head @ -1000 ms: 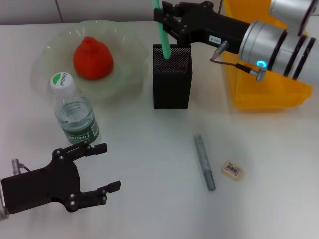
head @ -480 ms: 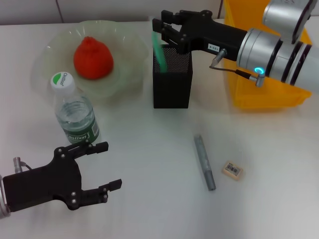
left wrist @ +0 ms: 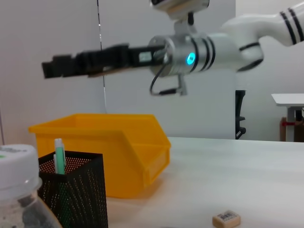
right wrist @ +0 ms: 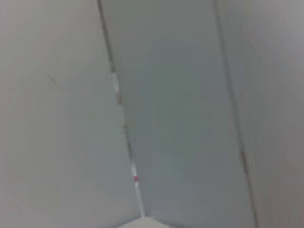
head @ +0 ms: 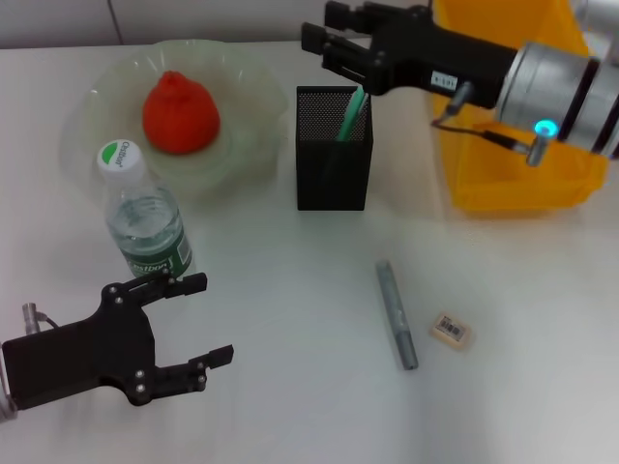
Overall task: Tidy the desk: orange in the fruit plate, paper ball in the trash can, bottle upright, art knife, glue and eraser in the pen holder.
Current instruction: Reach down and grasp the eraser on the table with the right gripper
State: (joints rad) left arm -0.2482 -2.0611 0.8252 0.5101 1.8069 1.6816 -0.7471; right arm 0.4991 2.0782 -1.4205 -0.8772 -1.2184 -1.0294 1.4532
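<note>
Orange (head: pixel 180 112) sits in the plate (head: pixel 97 97) at upper left, and the bottle (head: pixel 145 220) stands upright below it. A green stick (head: pixel 349 113) now leans inside the holder (head: pixel 334 160) at top centre. You still have the grey tube (head: pixel 397 314) and the eraser (head: pixel 452 330) lying on the desk (head: pixel 290 406) at lower right; no paper ball shows. A second ago your right gripper (head: pixel 324 34) held the stick above the holder; it has since let go, jaws parted, and drawn back. Your left gripper (head: pixel 198 322) waits unclenched at lower left.
</note>
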